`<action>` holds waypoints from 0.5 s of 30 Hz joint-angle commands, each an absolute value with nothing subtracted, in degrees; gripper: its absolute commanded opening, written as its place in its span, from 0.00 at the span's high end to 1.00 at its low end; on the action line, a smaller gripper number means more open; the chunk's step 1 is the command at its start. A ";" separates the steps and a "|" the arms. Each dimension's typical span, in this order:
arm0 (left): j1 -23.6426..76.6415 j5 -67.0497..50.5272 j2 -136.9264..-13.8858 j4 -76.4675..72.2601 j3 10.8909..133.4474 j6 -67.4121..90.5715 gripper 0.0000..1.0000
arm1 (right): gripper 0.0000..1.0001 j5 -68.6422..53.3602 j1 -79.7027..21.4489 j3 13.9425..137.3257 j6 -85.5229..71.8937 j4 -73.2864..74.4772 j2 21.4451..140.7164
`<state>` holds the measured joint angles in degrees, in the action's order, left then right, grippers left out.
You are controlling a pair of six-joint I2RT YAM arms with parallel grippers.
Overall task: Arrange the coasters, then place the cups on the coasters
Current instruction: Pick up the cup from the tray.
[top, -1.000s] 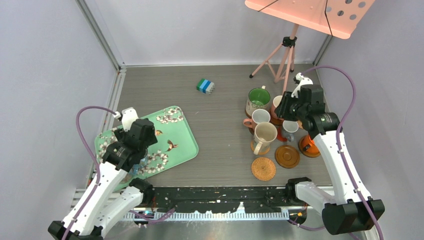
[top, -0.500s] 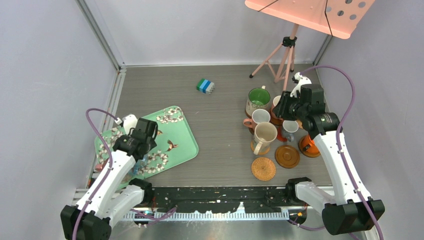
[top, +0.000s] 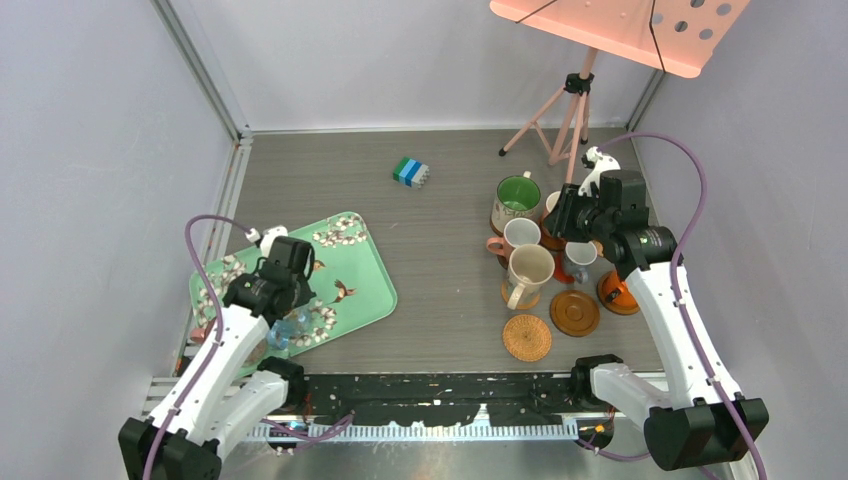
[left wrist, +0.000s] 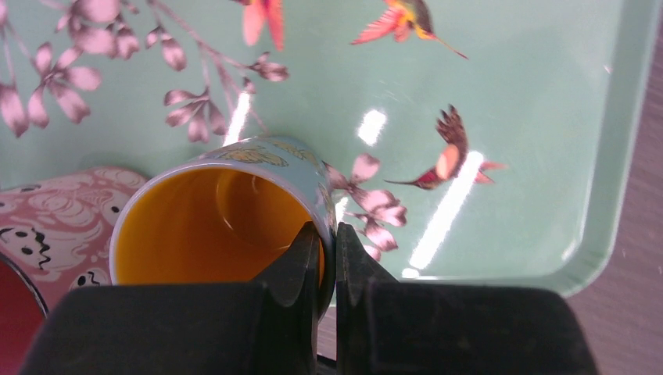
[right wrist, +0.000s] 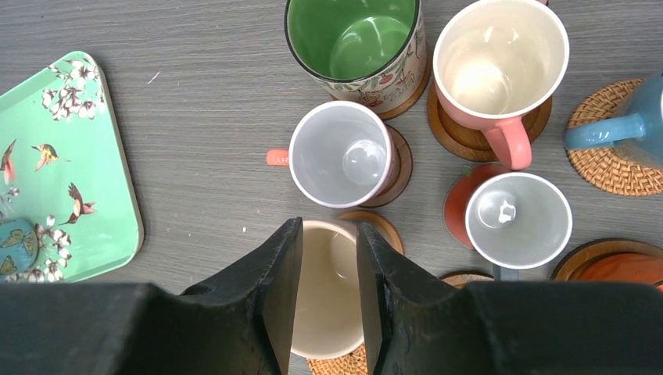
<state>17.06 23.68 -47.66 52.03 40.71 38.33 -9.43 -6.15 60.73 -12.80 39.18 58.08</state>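
Between the closed fingers of the left end effector (left wrist: 328,258) the wall of an orange-lined cup (left wrist: 223,219) was pinched, on the tray (left wrist: 547,141). Beyond the part-open, empty right end effector (right wrist: 328,273), several cups sat on coasters; two coasters beside it lay bare.

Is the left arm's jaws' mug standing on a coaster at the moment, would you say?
No, the yellow-inside mug pinched at its rim by the left gripper sits on the green tray.

Mint-green tray (left wrist: 547,117) printed with pink blossoms and hummingbirds; pale blue mug (left wrist: 227,219) with orange inside; pink patterned mug (left wrist: 55,211); green-lined mug (right wrist: 356,39).
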 commanded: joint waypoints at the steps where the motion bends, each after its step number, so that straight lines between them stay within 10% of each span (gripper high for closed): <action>1: 21.87 20.83 -44.88 47.01 47.75 28.61 1.00 | 0.62 -11.00 -6.42 61.52 -13.23 36.92 56.60; 15: 53.75 23.09 -65.03 47.33 68.06 17.85 1.00 | 0.62 -11.90 -7.18 61.95 -14.10 37.41 55.37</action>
